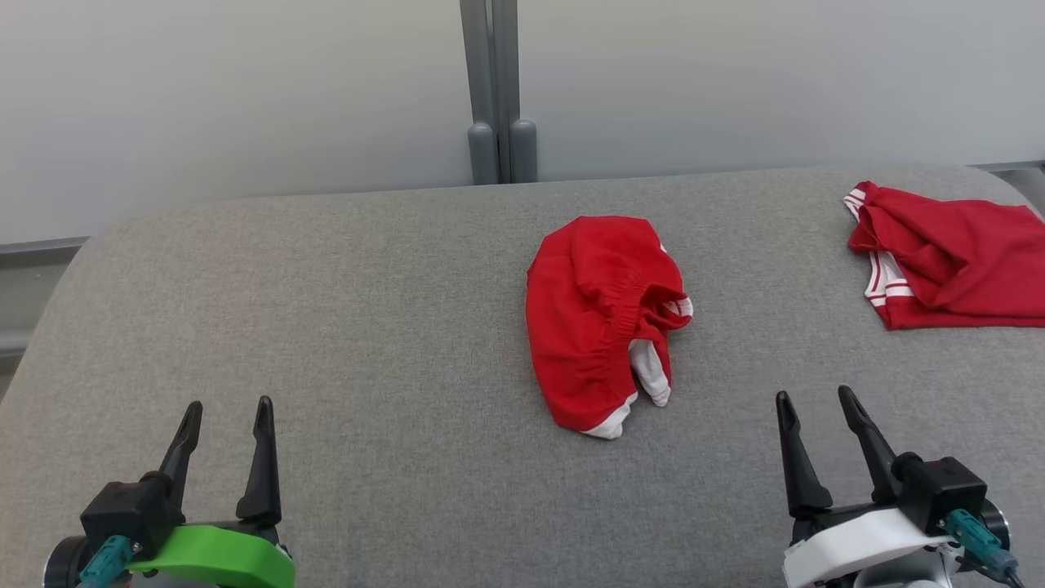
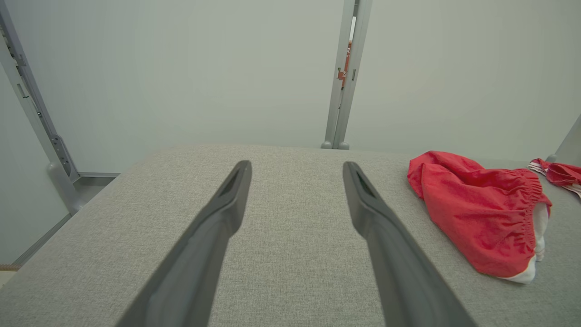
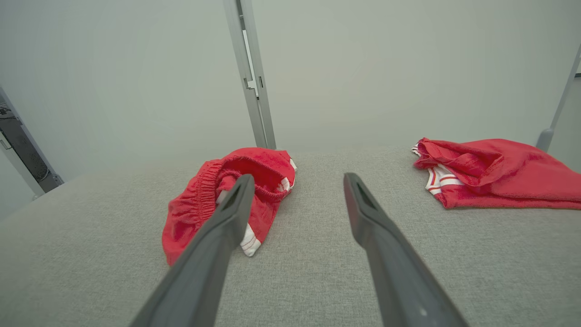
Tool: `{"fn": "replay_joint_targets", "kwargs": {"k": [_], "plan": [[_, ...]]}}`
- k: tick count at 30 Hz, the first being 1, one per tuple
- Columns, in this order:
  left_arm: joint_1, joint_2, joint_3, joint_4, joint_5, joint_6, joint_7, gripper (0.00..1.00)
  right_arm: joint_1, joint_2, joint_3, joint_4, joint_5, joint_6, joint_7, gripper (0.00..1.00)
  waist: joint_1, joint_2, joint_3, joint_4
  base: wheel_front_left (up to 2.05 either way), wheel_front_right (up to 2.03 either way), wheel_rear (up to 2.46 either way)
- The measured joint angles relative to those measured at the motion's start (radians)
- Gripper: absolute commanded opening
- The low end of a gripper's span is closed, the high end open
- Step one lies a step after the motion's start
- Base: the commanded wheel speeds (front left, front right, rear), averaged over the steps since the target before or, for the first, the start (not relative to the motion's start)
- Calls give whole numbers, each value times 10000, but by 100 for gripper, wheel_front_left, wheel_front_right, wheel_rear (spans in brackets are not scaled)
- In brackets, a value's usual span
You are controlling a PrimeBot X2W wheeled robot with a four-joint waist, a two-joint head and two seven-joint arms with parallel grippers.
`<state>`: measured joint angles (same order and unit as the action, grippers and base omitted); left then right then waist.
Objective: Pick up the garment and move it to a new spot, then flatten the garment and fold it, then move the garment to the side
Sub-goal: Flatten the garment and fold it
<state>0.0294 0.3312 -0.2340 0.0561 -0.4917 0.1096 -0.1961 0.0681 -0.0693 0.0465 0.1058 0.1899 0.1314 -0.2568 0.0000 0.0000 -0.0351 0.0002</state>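
Observation:
A crumpled red garment [image 1: 598, 314] with white trim and an elastic waistband lies in a heap at the middle of the grey table [image 1: 367, 327]. It appears at the right of the left wrist view as the red garment [image 2: 476, 213], and left of centre in the right wrist view as the same heap [image 3: 227, 190]. My left gripper [image 1: 229, 416] stands open at the lower left, well apart from the cloth. At the lower right my right gripper [image 1: 816, 404] is open too, nothing between its fingers, a short way right of the heap.
A second red garment [image 1: 955, 257] with white stripes lies at the table's far right corner, also seen as the striped garment [image 3: 494, 172]. A grey post [image 1: 498, 90] rises behind the table's back edge against a pale wall.

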Motion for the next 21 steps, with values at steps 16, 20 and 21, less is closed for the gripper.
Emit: {"fn": "replay_joint_targets", "kwargs": {"k": [16,20,21], "plan": [[-349,-42,-353,167,33,-52,-2,100,-1899,100,1607,2056,198,2,-15,100,0,0,328,618,0,0,0],[-596,-105,-548,247,96,-132,4,100,-2543,94,1741,3158,297,2,-33,100,0,0,499,979,0,0,0],[-670,-128,-598,265,107,-159,12,100,-2668,94,1733,3429,349,2,-44,100,0,0,544,1082,0,0,0]]}}
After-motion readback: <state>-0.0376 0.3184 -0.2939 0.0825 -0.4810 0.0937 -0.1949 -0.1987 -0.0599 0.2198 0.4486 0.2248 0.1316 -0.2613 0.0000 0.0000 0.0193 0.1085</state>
